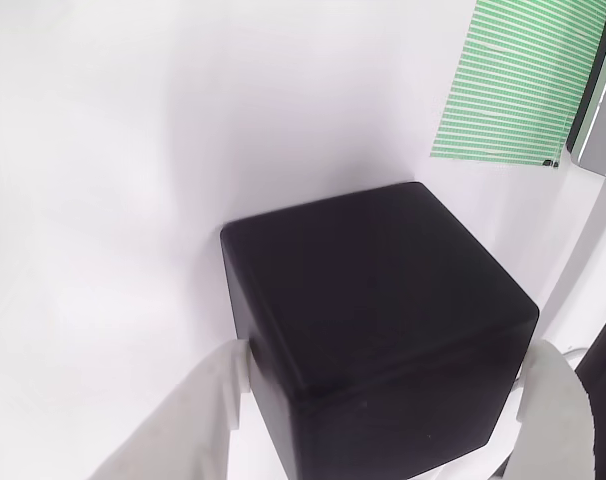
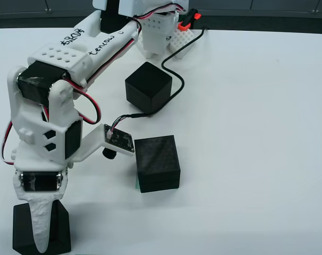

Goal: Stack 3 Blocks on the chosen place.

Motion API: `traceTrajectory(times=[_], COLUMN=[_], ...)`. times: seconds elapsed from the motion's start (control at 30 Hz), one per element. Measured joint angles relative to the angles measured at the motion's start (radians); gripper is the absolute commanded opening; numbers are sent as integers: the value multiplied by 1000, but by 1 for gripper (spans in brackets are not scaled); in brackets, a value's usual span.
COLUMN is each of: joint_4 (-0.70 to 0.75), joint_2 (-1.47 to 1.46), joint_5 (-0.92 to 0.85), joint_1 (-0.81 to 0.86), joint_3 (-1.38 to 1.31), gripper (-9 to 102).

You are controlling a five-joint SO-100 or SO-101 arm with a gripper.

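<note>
straddling a black block (image 2: 41, 228) at the near left edge of the bench (image 2: 246, 159) in the overhead view, the claw (image 2: 40, 226) has a finger on each side; whether it already presses, i cannot tell. a two-block stack (image 2: 158, 162) stands mid-bench and covers the striped place, and another block (image 2: 148, 86) lies behind. a loose grip could drop the cube, or a swing could hit the stack. the fingertips are in view.
</note>
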Motion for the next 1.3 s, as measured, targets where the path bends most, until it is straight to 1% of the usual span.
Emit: traceTrajectory(times=[0.33,0.4,0.67,1.0,1.3], joint_4=[6,8,15,41,87], joint_2=[3,8,8,21,161], joint_5=[-3,-3,-3,-3,-3], joint_1=[2,3,0,-2,-3], joint_3=[-12,-15,-14,-12,138], gripper=[20,16,7,7,7])
